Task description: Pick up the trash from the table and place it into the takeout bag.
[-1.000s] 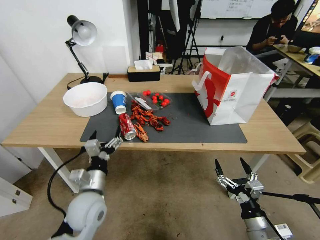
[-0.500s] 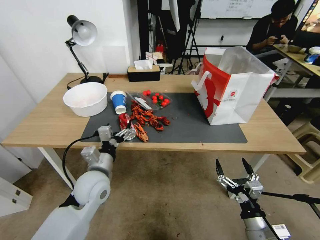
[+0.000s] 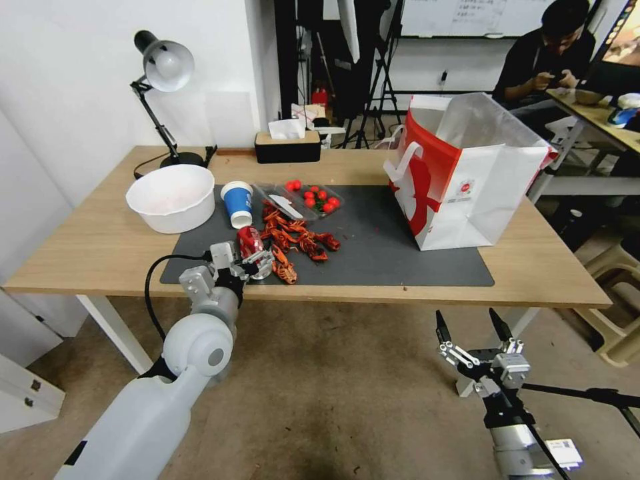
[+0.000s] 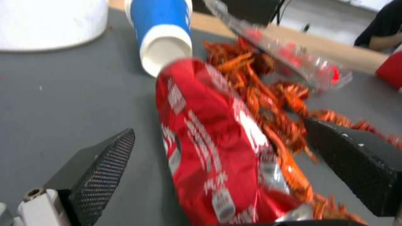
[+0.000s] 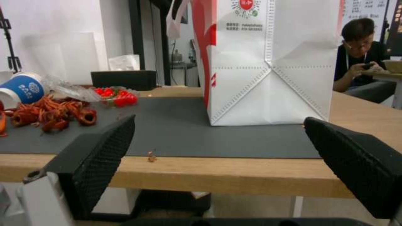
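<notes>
Tabletop [image 3: 100, 253]: long, light wood, white legs, with a dark grey mat [image 3: 393, 260] over its middle.

Desk lamp [image 3: 163, 67]: far left corner, black arm, head turned toward the room.

White bowl [image 3: 171, 197]: left of the mat, partly on its edge.

Left claw [image 3: 248, 261]: at the near edge of the mat, fingers spread to either side of the red soda can [image 3: 248, 241], one finger [image 4: 100, 163] on the open mat side, the other on the side of the shells. Whether the fingers touch the can cannot be told.

Red soda can: crumpled, lying on the mat, just in front of the blue paper cup [image 3: 237, 203].

Crayfish shells [image 3: 297, 240]: orange-red heap on the mat, touching the can.

Clear plastic tray [image 3: 319, 199]: behind the shells, holding red cherry tomatoes.

Tissue box [image 3: 287, 145]: black, at the far edge of the tabletop.

Takeout bag [image 3: 487, 193]: white paper with a red side panel, upright and open-topped on the right end of the mat.

Right claw [image 3: 475, 333]: a little above and in front of the tabletop's near edge, fingers spread wide, holding nothing.
</notes>
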